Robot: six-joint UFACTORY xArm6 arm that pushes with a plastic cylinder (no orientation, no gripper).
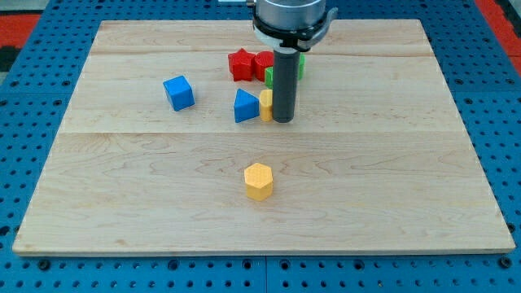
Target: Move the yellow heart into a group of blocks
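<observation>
My tip is at the lower end of the dark rod, near the view's top centre. A yellow block, mostly hidden by the rod so its shape is unclear, touches the tip's left side. A blue triangle sits just left of that yellow block. Above them lie a red star, a red block and a green block, partly hidden by the rod. A yellow hexagon stands alone toward the view's bottom centre.
A blue cube sits alone at the view's left of the cluster. The wooden board lies on a blue perforated base. The arm's white and black body hangs over the board's top edge.
</observation>
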